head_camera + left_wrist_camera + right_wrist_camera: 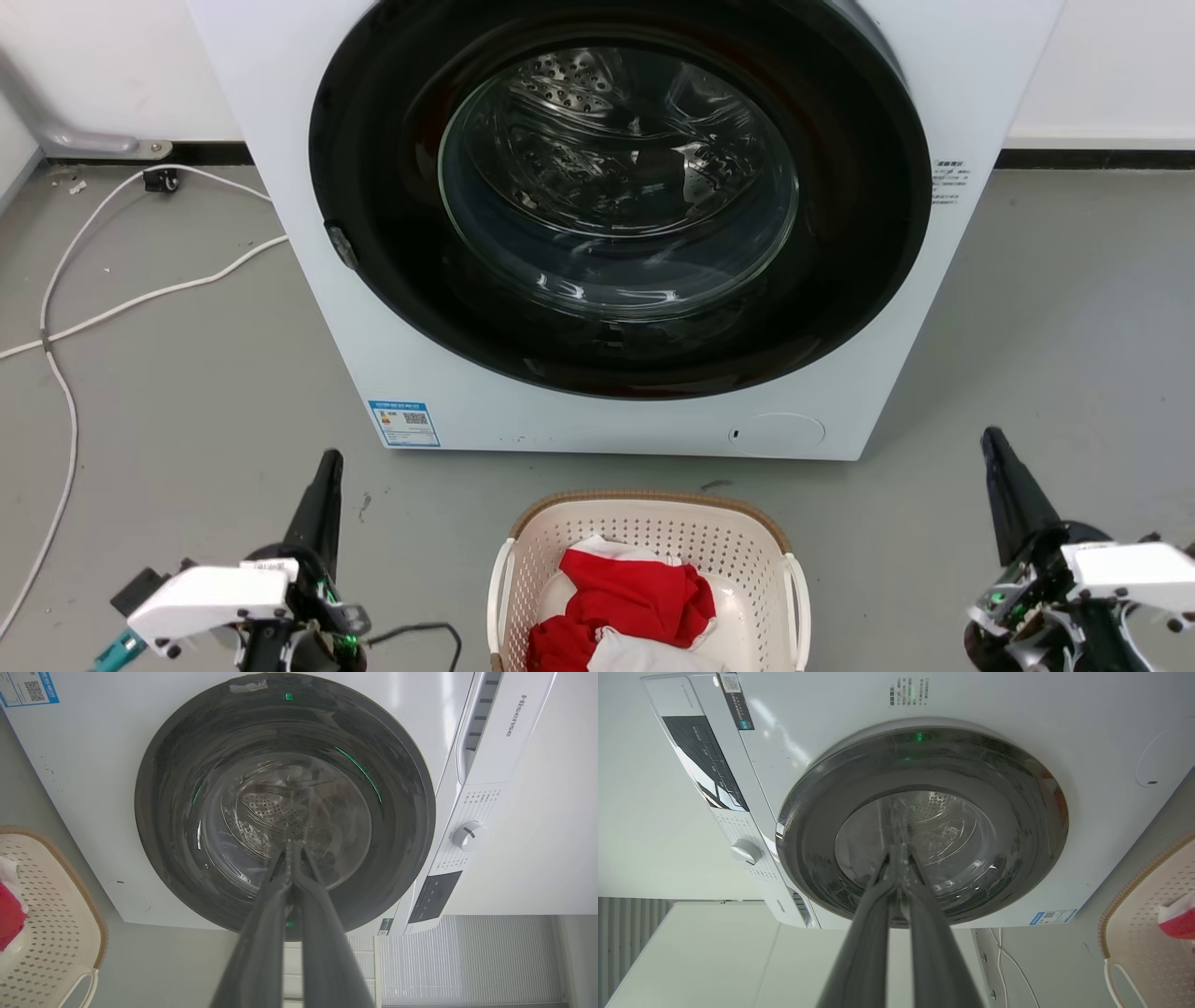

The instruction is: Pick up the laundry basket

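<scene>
Your laundry basket [653, 527] sits on the grey floor [187, 420] at the bottom centre of the head view, just in front of the washing machine [448, 392] and apart from it. Its brown rim faces up and red and white clothes [635, 588] are heaped inside. That spot likely serves loading through the round door [616, 205] above it. It also leaves both white side handles free, the left handle [499, 579] and the right handle [798, 597] each facing one arm. Your left pincer [329, 462] is at the lower left of the frame and your right pincer [991, 443] at the lower right. Each is well apart from the basket, with the fingers pointing up the frame toward the machine. Both wrist views show the two long fingers pressed together at their tips with nothing between them, so both pincers are closed and empty. This looks like a ready stance flanking the basket, with the pickup not yet begun. In the left wrist view the basket lies at the lower left edge, and in the right wrist view at the lower right edge. It is therefore inward of each pincer, not ahead of it. You would probably need to part the fingers and bring each arm inward to its handle.
</scene>
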`<state>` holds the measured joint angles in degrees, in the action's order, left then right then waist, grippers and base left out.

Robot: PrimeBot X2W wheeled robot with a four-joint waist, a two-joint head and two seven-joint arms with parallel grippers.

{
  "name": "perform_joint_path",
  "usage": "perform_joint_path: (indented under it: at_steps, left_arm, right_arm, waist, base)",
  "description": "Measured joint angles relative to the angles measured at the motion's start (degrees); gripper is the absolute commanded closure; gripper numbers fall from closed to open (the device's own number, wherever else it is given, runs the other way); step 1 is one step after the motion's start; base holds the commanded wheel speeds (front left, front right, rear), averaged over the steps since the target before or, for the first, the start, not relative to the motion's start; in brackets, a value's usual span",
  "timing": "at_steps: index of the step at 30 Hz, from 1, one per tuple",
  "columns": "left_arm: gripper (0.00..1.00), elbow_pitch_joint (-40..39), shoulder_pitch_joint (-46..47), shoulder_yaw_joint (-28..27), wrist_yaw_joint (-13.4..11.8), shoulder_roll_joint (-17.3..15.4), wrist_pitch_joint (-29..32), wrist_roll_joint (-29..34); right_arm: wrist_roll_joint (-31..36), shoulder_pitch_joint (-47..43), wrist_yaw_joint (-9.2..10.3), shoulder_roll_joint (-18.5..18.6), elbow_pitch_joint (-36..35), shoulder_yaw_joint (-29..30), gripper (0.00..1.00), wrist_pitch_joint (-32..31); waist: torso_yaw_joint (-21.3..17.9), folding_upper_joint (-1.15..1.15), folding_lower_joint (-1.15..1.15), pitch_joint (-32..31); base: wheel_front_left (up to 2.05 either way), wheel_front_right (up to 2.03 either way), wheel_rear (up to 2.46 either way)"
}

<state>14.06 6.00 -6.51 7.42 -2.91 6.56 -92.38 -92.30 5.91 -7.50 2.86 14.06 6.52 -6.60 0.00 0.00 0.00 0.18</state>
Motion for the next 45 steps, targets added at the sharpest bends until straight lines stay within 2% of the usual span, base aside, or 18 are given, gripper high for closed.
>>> perform_joint_path:
  at_steps: [5,12,17,25,32,45]
  left_arm:
    - [0.00,1.7,-2.0,0.4,-0.1,0.2,-0.4,0.0]
    - [0.00,0.3,-2.1,0.6,-0.1,0.2,-2.4,2.1]
    - [0.00,-1.1,-2.1,0.3,-0.5,0.2,-3.8,7.8]
    - [0.00,-4.7,-2.1,0.4,-3.5,0.2,-5.8,15.9]
    - [0.00,-7.4,-2.3,2.2,-5.5,0.2,-7.3,23.8]
    - [0.00,-10.4,-3.1,5.7,-8.4,0.2,-10.1,38.2]
  right_arm:
    - [0.1,-2.1,0.02,-0.2,1.9,-0.2,0.00,0.4]
    - [2.9,-2.4,0.01,-0.2,0.8,-0.4,0.00,2.4]
    - [9.1,-2.5,0.01,-0.2,-0.9,-0.1,0.00,3.7]
    - [20.8,-3.0,0.02,-0.2,-4.4,-0.3,0.00,5.7]
    - [31.0,-3.8,0.02,-0.2,-7.1,-1.4,0.00,7.4]
    - [45.6,-5.1,0.01,-0.2,-10.1,-3.0,0.00,10.0]
  waist:
    - [0.0,0.00,0.00,0.0]
    - [0.0,0.00,0.00,0.1]
    - [0.0,0.00,0.00,0.2]
    - [0.1,0.00,0.00,0.4]
    - [0.1,0.00,0.00,0.5]
    - [0.1,0.00,0.00,0.7]
  base:
    - [0.00,0.00,0.00]
    - [0.00,0.00,0.00]
    - [0.00,0.00,0.00]
    - [0.00,0.00,0.00]
    - [0.00,0.00,0.00]
    - [0.00,0.00,0.00]
